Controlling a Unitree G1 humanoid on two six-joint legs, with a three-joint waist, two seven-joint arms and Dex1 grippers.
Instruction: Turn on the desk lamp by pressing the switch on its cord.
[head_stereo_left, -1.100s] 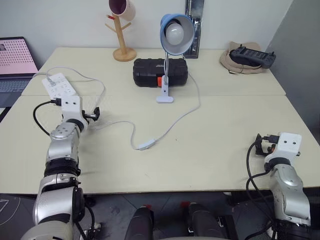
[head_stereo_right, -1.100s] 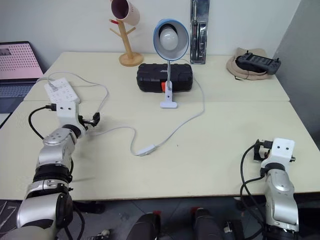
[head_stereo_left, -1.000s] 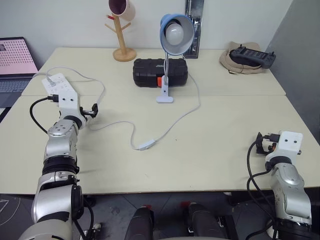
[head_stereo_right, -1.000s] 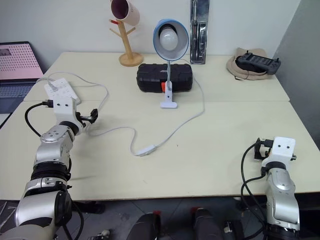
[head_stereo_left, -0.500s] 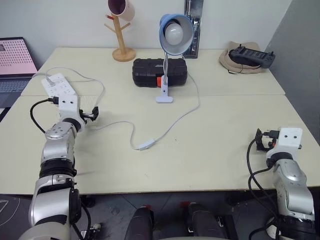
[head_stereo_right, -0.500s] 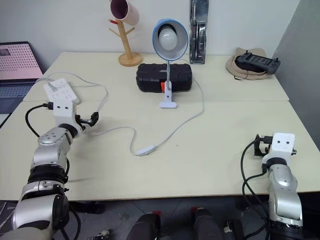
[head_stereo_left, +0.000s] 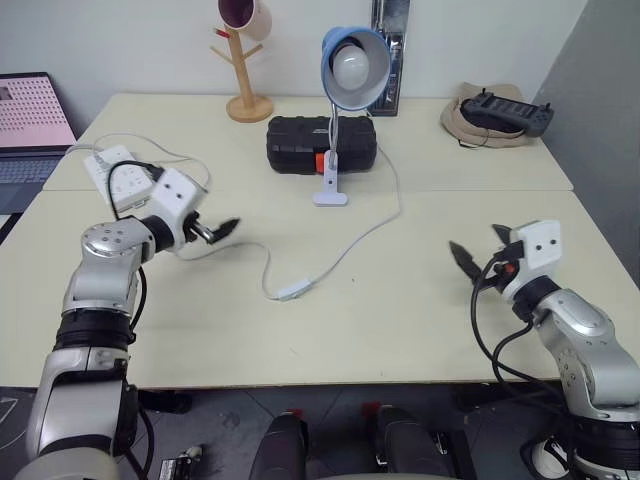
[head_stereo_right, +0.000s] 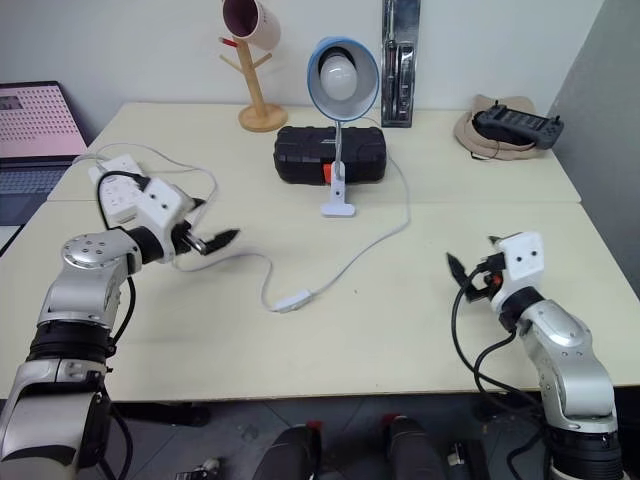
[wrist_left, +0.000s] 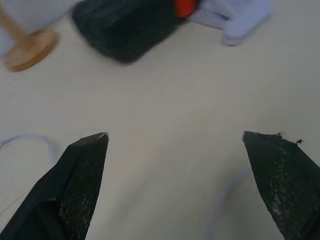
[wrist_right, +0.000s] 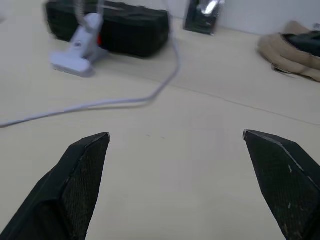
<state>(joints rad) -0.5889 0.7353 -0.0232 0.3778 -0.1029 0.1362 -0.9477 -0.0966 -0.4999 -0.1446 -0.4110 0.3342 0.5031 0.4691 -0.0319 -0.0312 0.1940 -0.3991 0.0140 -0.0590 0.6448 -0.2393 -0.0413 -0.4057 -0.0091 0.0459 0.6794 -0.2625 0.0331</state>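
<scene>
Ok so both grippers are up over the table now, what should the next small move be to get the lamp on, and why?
Probably bring the left gripper down toward the switch. The lamp looks unlit, and the switch lies flat on the table along the cord, untouched. Both grippers are open and hold nothing; the left looks closer to the switch than the right gripper, though either might manage.

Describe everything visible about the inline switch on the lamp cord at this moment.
The switch is a small flat white oblong, plastic by its look, lying flat on the pale table, angled across it. The thin white cord joins it at both ends: one run curves up to the desk lamp base, the other loops off toward the left gripper. Neither gripper touches it; whether it is pressed cannot be told.
</scene>
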